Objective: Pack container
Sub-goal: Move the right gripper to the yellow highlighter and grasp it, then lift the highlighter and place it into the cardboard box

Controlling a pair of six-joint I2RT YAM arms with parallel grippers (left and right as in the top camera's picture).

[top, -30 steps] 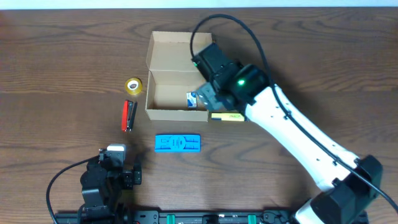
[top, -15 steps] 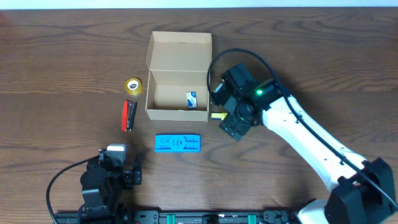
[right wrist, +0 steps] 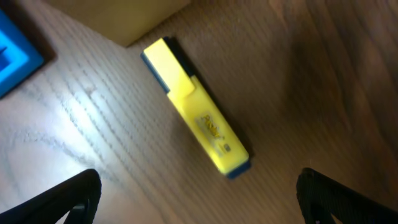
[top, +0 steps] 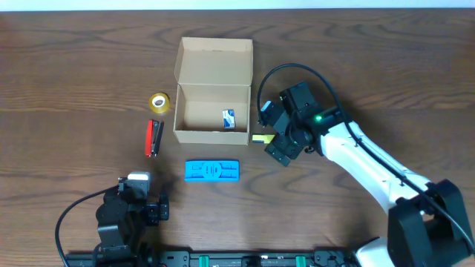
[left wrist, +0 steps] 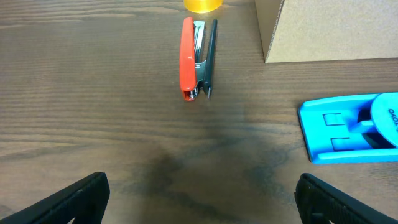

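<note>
The container (top: pixel 214 132) is a tan cardboard box with its flap lid open toward the back. A small blue-and-white item (top: pixel 228 119) lies inside it. A yellow highlighter (top: pixel 260 138) lies on the table by the box's front right corner. It also shows in the right wrist view (right wrist: pixel 196 109), next to the box corner (right wrist: pixel 118 15). My right gripper (top: pixel 270 135) (right wrist: pixel 199 199) is open and empty, hovering over the highlighter. My left gripper (top: pixel 139 194) (left wrist: pixel 202 205) is open and empty near the front edge, facing the red stapler.
A flat blue rectangular item (top: pixel 212 171) (left wrist: pixel 351 127) (right wrist: pixel 15 53) lies in front of the box. A red stapler (top: pixel 153 138) (left wrist: pixel 188 59) and a yellow tape roll (top: pixel 159 102) (left wrist: pixel 202 5) lie left of the box. The right arm's black cable arcs above the table to the right of the box.
My right gripper has drawn back from the box's right front, moving right and toward the front, and now hangs over the highlighter. The left arm has not moved.
</note>
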